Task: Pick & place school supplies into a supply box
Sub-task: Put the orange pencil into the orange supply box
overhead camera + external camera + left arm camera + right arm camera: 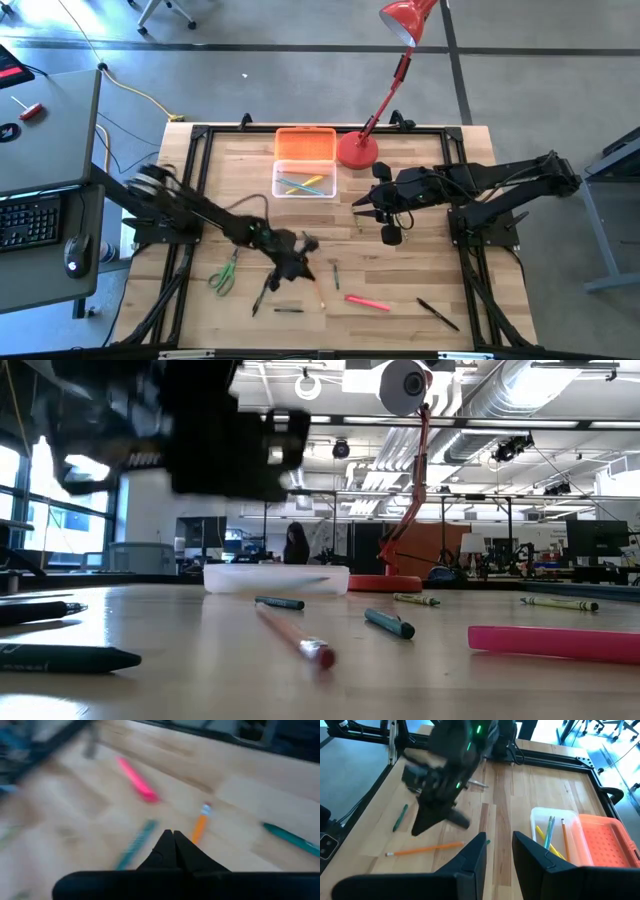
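While the left gripper (290, 266) hovers over the near-middle of the wooden table (420, 270), its two dark fingers (172, 851) are pressed together with nothing between them, tips meeting in a point in its wrist view. Just around it lie the loose supplies: a long orange pencil with an eraser end (200, 824) sits almost at the fingertips, a short teal crayon-like stick (336, 273) is at about 3 o'clock from the gripper, and a chunky pink highlighter (368, 301) is at roughly 4 o'clock a bit farther out. Past that, at 4 o'clock again and near the front edge, there's a thin black pen (438, 314). On the other side, at about 9 o'clock from the gripper, the small green-handled scissors (224, 275) lie flat, well apart from everything else. The small clear plastic pencil case with its bumpy orange lid flipped open (305, 162) sits toward the back at about 12 o'clock, already holding a few thin yellow, green and orange sticks (305, 185). Touching or just beside the lid at 3 o'clock is the round base of the red desk lamp (357, 150). The right gripper (358, 210) hangs off at 2 o'clock of the left one, fingers spread apart and holding nothing, pointing toward the case.
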